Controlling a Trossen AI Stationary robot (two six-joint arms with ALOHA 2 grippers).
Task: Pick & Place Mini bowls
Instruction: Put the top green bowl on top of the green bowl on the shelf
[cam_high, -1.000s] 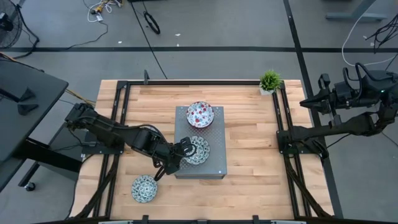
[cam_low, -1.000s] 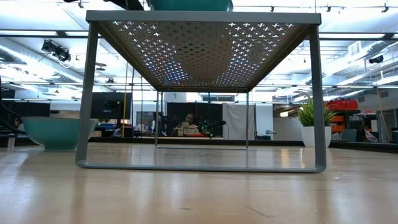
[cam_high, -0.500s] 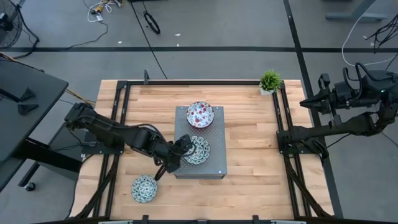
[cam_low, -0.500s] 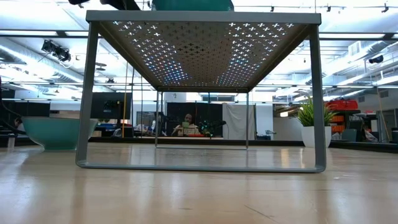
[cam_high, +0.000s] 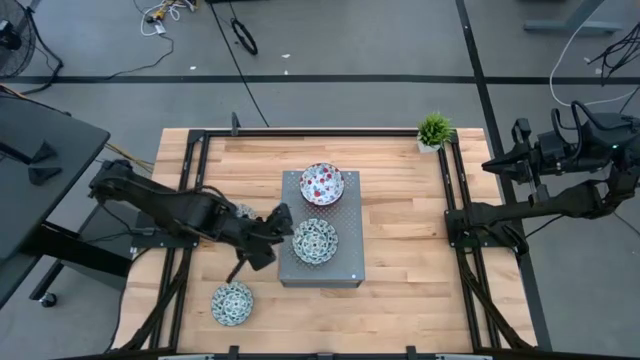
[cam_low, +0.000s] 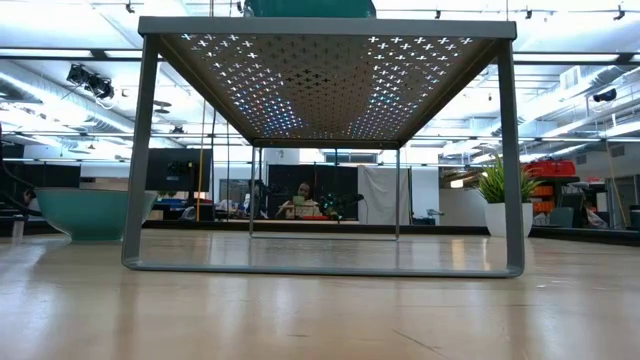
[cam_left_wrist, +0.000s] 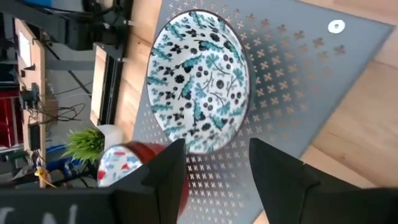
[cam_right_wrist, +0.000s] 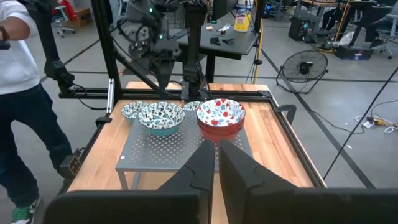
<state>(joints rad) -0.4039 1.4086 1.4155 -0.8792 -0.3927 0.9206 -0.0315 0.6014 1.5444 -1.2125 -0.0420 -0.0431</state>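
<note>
Jaws of my left gripper (cam_high: 277, 222) stand open and empty beside the blue-green bowl (cam_high: 314, 241) on the grey stand (cam_high: 345, 262); I fear clipping its rim.

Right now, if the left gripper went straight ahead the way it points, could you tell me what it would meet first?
Most likely the blue-green bowl on the grey stand: the left gripper, open, faces it directly. Its height against the bowl's rim is unclear.
</note>
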